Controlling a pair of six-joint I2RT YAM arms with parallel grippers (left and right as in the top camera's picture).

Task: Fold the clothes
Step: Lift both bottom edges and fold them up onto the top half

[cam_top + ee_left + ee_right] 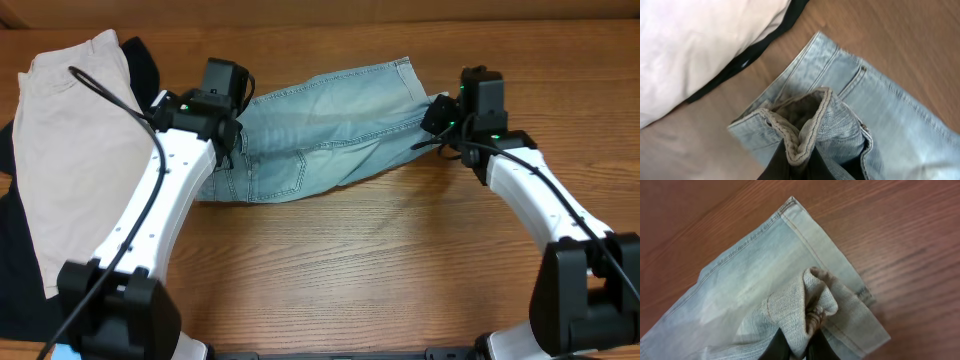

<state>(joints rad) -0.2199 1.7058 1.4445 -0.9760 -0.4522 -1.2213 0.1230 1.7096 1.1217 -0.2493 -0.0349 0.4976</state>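
The clothes, light-blue denim shorts (320, 125), lie across the back middle of the wooden table, waistband to the left and cuffed hem to the right. My left gripper (232, 135) is shut on the waistband; in the left wrist view its dark fingers (777, 167) pinch a bunched fold of the waistband (800, 142). My right gripper (440, 118) is shut on the leg hem; in the right wrist view a raised fold of cuff (805, 305) sits between its black fingers (772, 347).
Beige shorts (75, 140) lie at the left on a black garment (140, 62); both also show in the left wrist view, beige shorts (695, 45) and black garment (747, 57). Bare wood (370, 260) fills the front.
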